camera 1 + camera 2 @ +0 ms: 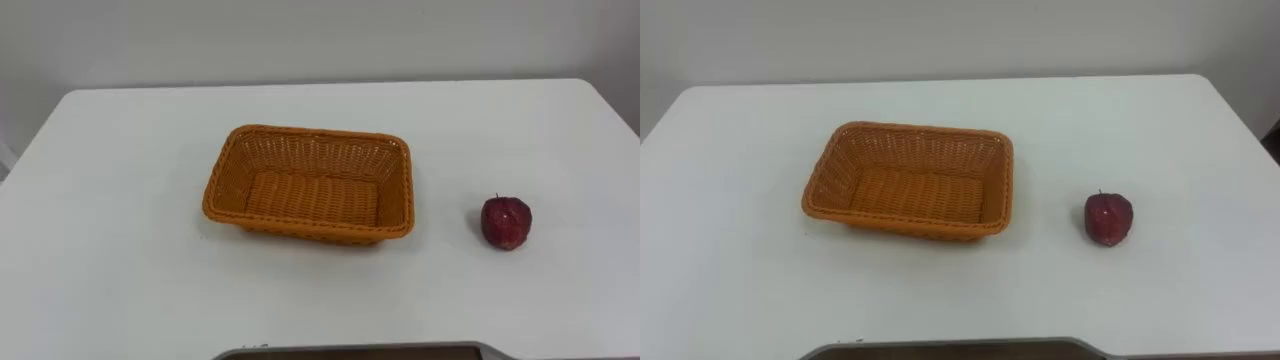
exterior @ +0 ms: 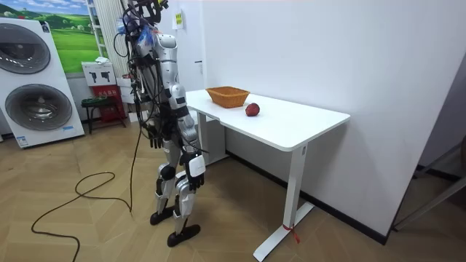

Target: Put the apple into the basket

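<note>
Dark red round apple [image 1: 506,222], right of an orange woven basket [image 1: 310,185]: likely firm, light, smooth-skinned; best gripped around its sides. The left hand [image 2: 155,135] and right hand [image 2: 195,164] hang down; both are open.

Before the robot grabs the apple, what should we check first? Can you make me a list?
1. Apple free to grab: ok. It stands alone on the table, stem up.
2. Basket empty: ok.
3. Way from apple to basket clear: ok. There is just bare table between them, and the basket is on the apple's left.
4. Robot close to the table: ok. In the room view it stands at the table's edge.
5. Robot hand at the apple: not ok. It hangs low beside the body.
</note>
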Available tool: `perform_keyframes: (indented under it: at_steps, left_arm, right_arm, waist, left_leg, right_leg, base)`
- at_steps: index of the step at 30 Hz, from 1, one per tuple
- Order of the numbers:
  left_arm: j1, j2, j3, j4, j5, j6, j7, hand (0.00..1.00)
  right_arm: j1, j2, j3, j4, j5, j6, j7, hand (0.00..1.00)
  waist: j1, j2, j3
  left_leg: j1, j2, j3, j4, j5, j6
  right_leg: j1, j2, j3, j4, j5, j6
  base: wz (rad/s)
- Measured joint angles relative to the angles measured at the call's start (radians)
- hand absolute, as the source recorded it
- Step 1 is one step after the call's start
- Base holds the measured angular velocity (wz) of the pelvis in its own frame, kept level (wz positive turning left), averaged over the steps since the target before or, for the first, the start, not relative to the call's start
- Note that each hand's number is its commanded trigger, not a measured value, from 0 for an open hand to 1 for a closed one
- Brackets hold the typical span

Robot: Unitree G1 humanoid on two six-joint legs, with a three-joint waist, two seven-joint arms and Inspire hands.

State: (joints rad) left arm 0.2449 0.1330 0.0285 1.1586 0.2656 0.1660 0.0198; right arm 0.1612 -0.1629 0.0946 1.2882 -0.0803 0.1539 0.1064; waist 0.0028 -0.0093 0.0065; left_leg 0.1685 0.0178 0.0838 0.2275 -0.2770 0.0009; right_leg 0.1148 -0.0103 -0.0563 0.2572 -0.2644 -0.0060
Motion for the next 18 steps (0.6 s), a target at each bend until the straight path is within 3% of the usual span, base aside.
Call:
perform_keyframes:
  at_steps: [6,11,16,18]
  left_arm:
    - [-0.004,0.0,0.007,0.0,0.0,-0.002,0.009,0.0]
    - [-0.01,-0.001,0.012,0.001,0.0,-0.003,0.02,0.0]
    - [-0.011,0.001,0.034,0.001,-0.016,-0.016,0.04,0.0]
    - [-0.003,0.001,0.062,0.0,-0.022,-0.025,0.043,0.0]
  right_arm:
    - [-0.002,0.0,-0.005,0.0,-0.003,-0.001,0.003,0.0]
    - [0.001,0.0,-0.021,0.0,0.135,0.0,-0.051,0.0]
    - [0.032,0.0,-0.09,-0.003,0.37,0.001,-0.151,0.0]
    - [0.037,0.001,-0.17,-0.009,0.527,-0.001,-0.187,0.0]
  waist:
    - [0.0,0.001,-0.0029]
    - [0.005,-0.003,-0.0026]
    - [-0.001,-0.009,-0.0011]
    - [-0.002,-0.013,0.0001]
  left_leg:
    - [0.0,0.001,0.003,-0.004,0.0,0.0]
    - [0.002,0.002,0.012,-0.005,0.0,0.0]
    - [0.001,0.002,0.024,-0.006,0.0,0.0]
    - [0.01,0.002,0.024,-0.007,0.0,0.0]
  right_leg:
    - [-0.008,0.002,0.002,0.002,0.004,0.0]
    - [-0.017,0.002,0.005,0.02,0.004,-0.001]
    - [-0.018,0.003,0.022,0.016,0.004,0.0]
    - [-0.018,0.004,0.025,0.017,0.004,0.0]
  base:
    - [-0.02]
    - [-0.05]
    - [-0.06]
    - [-0.08]
